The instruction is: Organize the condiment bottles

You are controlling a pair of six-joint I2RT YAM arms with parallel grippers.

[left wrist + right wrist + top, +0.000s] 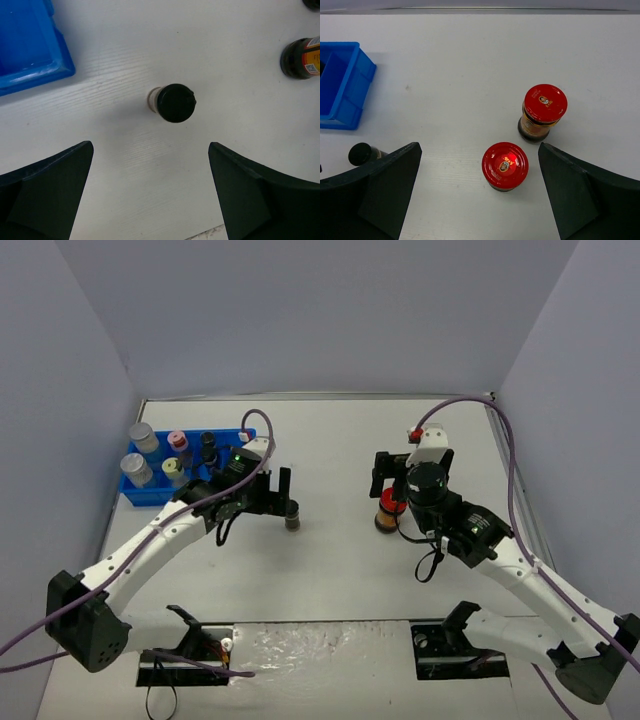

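Left hand (150,150) wide open, empty, hovering over black-capped bottle (175,102). Bottle upright, alone on surface (150,40), near blue bin (45,70). Right hand (479,146) also spread, empty, above two red-lidded jars (505,166); both upright, close together. Silver-lidded bottles (142,435) and pink-capped bottle (177,438) sit in bin. Black-capped bottle likely light, rigid, smooth and narrow, so tips easily: pinch squarely across body below cap. Red-lidded jars likely heavier, possibly glass: grip body under lid, firmly.

White table (340,440), pale lavender walls (300,310) on three sides.
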